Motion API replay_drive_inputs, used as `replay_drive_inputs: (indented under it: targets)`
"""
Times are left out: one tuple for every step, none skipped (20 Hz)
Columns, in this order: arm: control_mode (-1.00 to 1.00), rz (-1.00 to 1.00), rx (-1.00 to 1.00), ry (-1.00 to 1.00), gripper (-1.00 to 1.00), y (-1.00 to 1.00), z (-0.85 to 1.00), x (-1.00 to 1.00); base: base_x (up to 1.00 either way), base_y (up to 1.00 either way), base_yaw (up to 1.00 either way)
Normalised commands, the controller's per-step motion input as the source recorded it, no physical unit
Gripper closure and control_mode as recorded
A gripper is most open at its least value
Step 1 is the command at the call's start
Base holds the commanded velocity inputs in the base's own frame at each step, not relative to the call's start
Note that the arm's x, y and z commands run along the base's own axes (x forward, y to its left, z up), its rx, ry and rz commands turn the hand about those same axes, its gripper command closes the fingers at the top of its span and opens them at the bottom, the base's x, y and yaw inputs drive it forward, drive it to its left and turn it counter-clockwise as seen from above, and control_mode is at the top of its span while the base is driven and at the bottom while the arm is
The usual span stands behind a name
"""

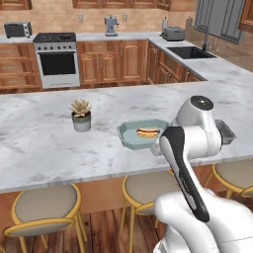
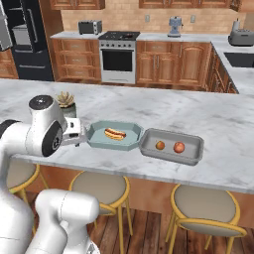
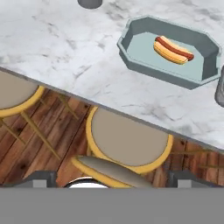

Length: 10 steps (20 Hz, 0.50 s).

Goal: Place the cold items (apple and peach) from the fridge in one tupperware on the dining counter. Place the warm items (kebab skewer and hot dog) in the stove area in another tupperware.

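On the dining counter we see a hot dog in the teal tupperware. Two round fruits sit in the grey tupperware touching it. Our gripper is open over a stool, holding nothing.

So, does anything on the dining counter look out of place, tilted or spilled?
Nothing stands out. The hot dog lies flat in the teal tupperware, two round fruits sit in the grey tupperware, and the potted plant stands upright. No spills.
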Motion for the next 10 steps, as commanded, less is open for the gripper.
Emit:
replay_drive_inputs:
  targets:
    - [-1.0, -0.38, 0.01, -0.01, -1.0, -0.19, 0.33, -0.78, 0.0, 0.0, 0.0]
    - [-1.0, -0.37, 0.01, -0.02, -1.0, -0.24, 0.32, -0.71, 0.0, 0.0, 0.0]
    - [-1.0, -0.34, 0.03, -0.01, -1.0, -0.24, 0.36, -0.55, 0.0, 0.0, 0.0]
    - [-1.0, -0.3, 0.03, 0.0, -1.0, -0.29, 0.39, -0.44, 0.0, 0.0, 0.0]
    - [-1.0, -0.27, 0.04, 0.0, -1.0, -0.35, 0.43, -0.47, 0.0, 0.0, 0.0]
    - [-1.0, -0.24, 0.04, -0.01, -1.0, -0.33, 0.44, -0.46, 0.0, 0.0, 0.0]
    - [-1.0, -0.21, 0.03, -0.02, -1.0, -0.33, 0.52, -0.46, 0.0, 0.0, 0.0]
    - [-1.0, -0.19, 0.03, -0.01, -1.0, -0.29, 0.49, -0.41, 0.0, 0.0, 0.0]
    - [-1.0, -0.19, 0.03, -0.01, -1.0, -0.29, 0.35, -0.35, 0.0, 0.0, 0.0]
    - [-1.0, -0.16, 0.04, 0.0, -1.0, -0.28, 0.13, -0.22, 0.0, 0.0, 0.0]
